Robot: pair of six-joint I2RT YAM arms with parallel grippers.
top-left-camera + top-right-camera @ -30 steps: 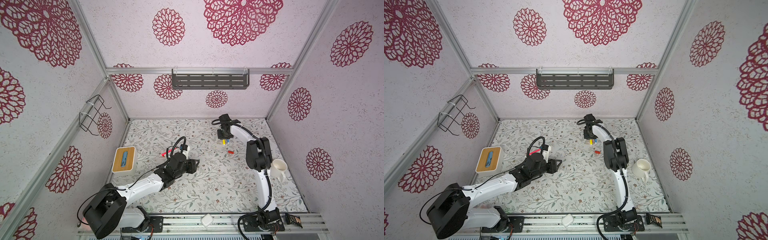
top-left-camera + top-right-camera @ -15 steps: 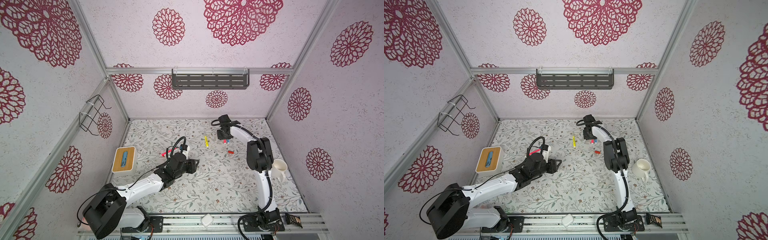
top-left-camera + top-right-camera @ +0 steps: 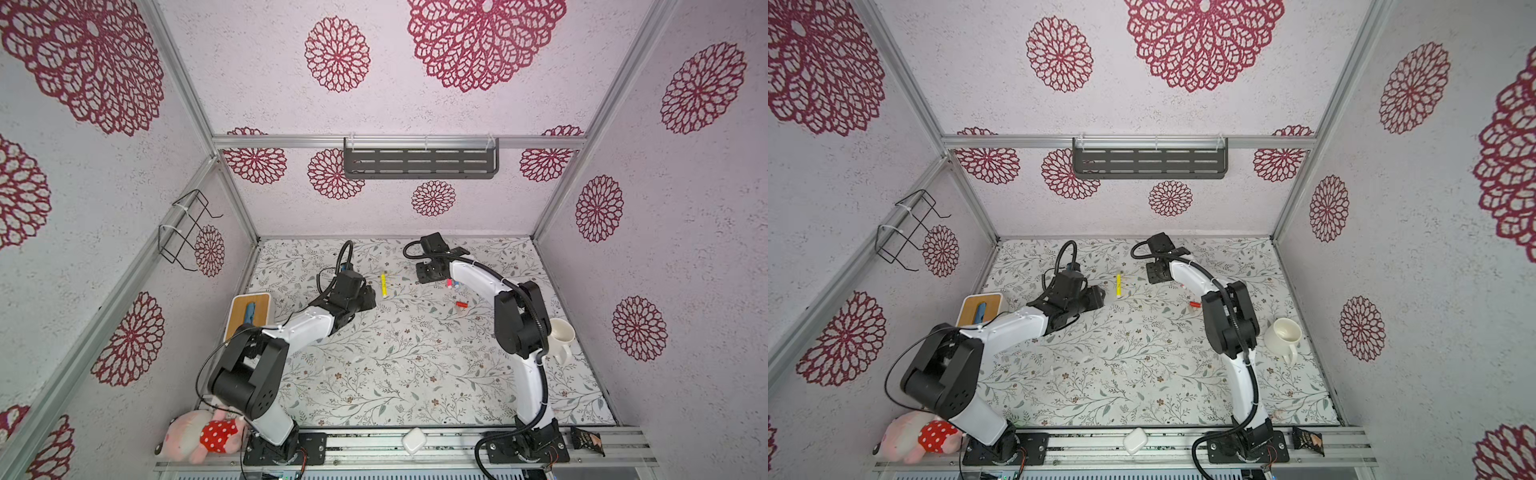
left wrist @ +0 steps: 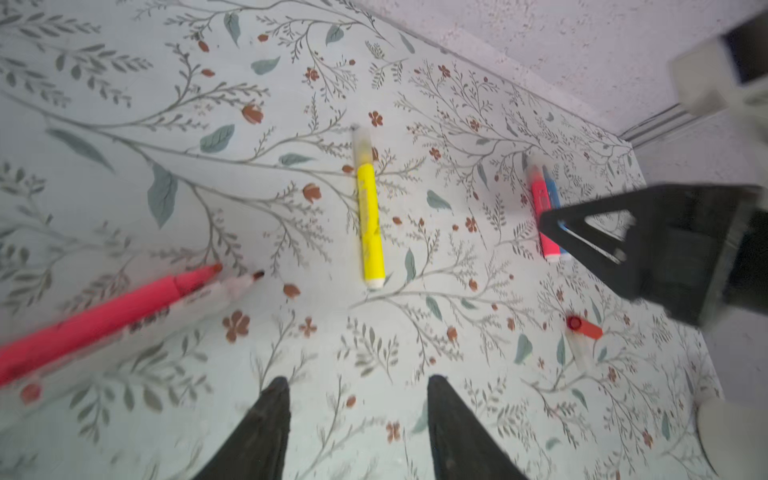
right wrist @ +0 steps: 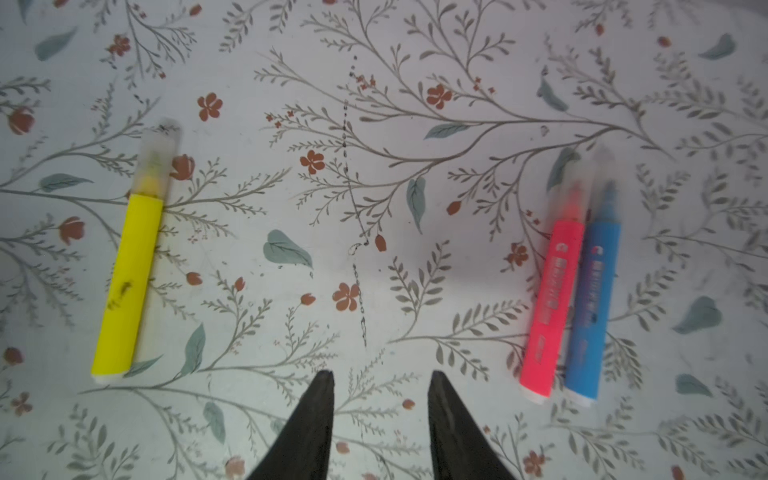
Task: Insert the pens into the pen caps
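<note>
Your left gripper (image 4: 358,379) hangs low over the floral table mat (image 3: 415,365) with its fingers parted and nothing between them. Just ahead of it the yellow pen (image 4: 368,224) lies flat on the mat, its nib end inside a translucent cap (image 4: 361,141). In both top views you see this pen between the two grippers, nearer the left one. Off to one side in the left wrist view a red pen (image 4: 104,316) lies uncapped, tip bare. The pale streak beside it is a white pen with a dark tip.

Your right gripper (image 5: 381,374) is likewise spread and holds nothing, above bare mat. In its wrist view the pink pen (image 5: 548,303) and the blue pen (image 5: 590,307) lie side by side, touching, each capped in cloudy plastic. Both barrels carry a round mark and a line of lettering along their length, but it is too smeared for you to read. The yellow barrel shows only dark smudges.

A loose red cap (image 3: 460,304) lies on the mat near the right arm, apart from the pens, and the left wrist view shows a pale cap (image 4: 579,353) just beside it. A white mug (image 3: 561,334) stands by the right wall and a wooden tray (image 3: 259,307) by the left
</note>
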